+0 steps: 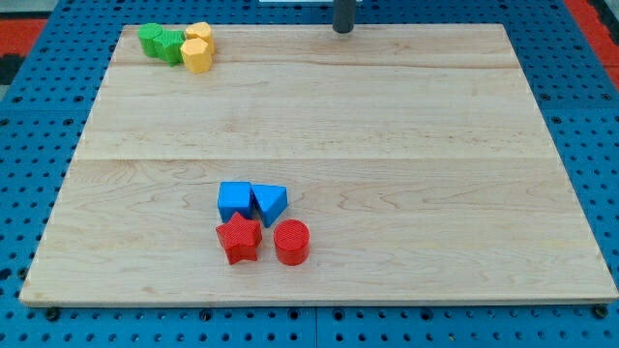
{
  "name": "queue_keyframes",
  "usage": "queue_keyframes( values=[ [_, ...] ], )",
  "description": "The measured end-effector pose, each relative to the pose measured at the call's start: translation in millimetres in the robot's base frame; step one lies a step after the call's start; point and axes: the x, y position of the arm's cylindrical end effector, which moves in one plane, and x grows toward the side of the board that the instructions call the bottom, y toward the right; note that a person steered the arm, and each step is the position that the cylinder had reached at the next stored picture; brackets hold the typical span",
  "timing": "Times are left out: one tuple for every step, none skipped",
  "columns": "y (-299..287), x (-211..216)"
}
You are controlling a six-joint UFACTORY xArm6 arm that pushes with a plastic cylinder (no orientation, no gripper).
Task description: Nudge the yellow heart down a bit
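Observation:
The yellow heart sits at the board's top left, touching a second yellow block just below it. Two green blocks press against them on the left. My tip is at the view's top edge, a little right of centre, well to the right of the yellow heart and touching no block.
A blue cube and a blue triangle sit side by side at lower centre, with a red star and a red cylinder just below them. The wooden board lies on a blue pegboard.

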Motion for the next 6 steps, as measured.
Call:
queue_keyframes(
  values=[
    [-34.2, -0.5],
    [-52.1, -0.6],
    [-79.3, -0.4],
    [-104.0, -0.1],
    [-120.5, -0.2],
    [-154.4, 0.0]
  ],
)
